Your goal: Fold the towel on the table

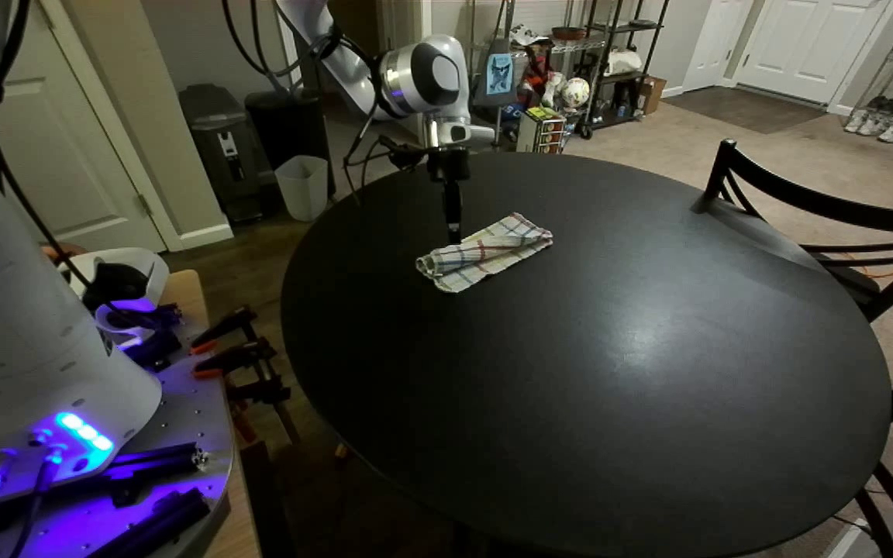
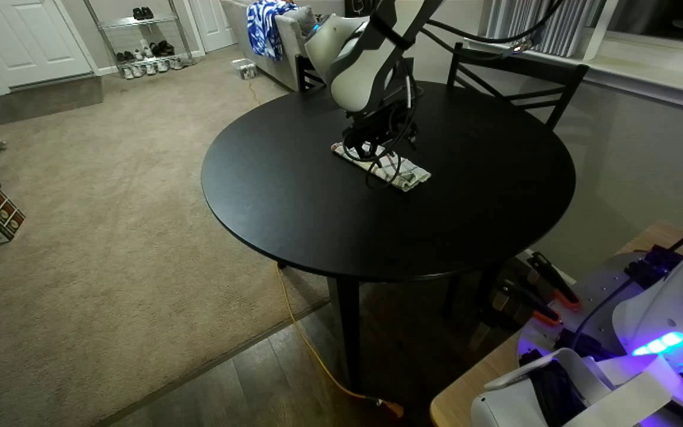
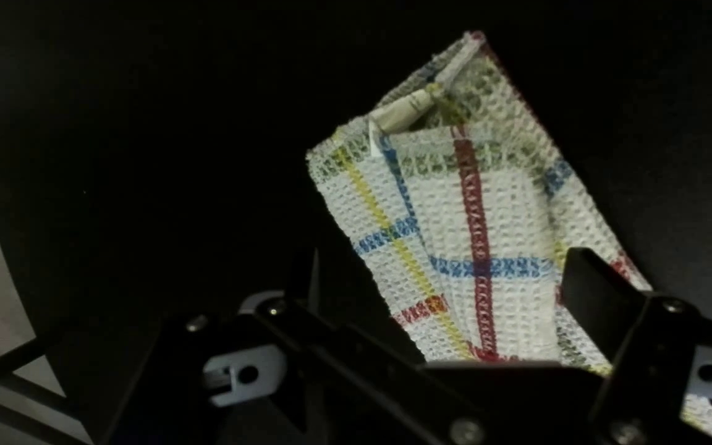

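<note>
The towel (image 1: 493, 249), whitish with red, blue and yellow lines, lies on the round black table (image 1: 648, 364) as a loosely folded strip with overlapping layers. In an exterior view it lies partly behind the arm and cables (image 2: 409, 175). In the wrist view the towel (image 3: 510, 204) shows a narrow top layer over wider ones, with an uneven, open far end. My gripper (image 3: 445, 266) is open, its fingers wide apart. The left finger is over bare table left of the towel; the right finger is over its right part. In an exterior view my gripper (image 1: 454, 232) points down beside the towel's back edge.
Dark chairs stand at the table's edge, two in each exterior view (image 1: 826, 201) (image 2: 513, 74). The robot's base stand with clamps (image 1: 237, 356) is close to the table. Cables (image 2: 404, 118) hang loosely from the arm near the towel.
</note>
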Available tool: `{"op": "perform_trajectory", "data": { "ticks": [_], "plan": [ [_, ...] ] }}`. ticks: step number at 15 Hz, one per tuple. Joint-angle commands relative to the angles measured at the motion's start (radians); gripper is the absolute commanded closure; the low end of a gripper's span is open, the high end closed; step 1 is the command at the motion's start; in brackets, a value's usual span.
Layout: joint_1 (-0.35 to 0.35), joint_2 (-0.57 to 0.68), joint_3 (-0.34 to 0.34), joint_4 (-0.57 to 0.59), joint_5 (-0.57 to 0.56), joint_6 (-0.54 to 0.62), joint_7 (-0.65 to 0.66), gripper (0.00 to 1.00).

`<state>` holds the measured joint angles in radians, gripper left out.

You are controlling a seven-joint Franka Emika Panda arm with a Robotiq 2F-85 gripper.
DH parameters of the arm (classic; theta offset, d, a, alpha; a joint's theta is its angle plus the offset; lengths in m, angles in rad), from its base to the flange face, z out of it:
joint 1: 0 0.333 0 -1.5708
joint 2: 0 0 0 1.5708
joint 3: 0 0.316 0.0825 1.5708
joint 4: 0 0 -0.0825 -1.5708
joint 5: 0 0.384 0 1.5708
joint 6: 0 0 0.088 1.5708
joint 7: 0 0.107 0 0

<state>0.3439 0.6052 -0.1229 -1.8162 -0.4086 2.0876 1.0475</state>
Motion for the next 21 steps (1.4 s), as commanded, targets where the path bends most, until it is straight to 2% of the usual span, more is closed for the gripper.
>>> {"op": "perform_trajectory", "data": {
  "ticks": [1, 10, 21],
  "plan": [
    [-0.027, -0.010, 0.021, -0.017, -0.009, 0.029, 0.002, 0.00],
    [-0.039, 0.018, 0.019, 0.014, -0.005, 0.068, -0.008, 0.00],
    [-0.051, 0.050, -0.004, 0.044, -0.013, 0.058, 0.005, 0.00]
  ]
}}
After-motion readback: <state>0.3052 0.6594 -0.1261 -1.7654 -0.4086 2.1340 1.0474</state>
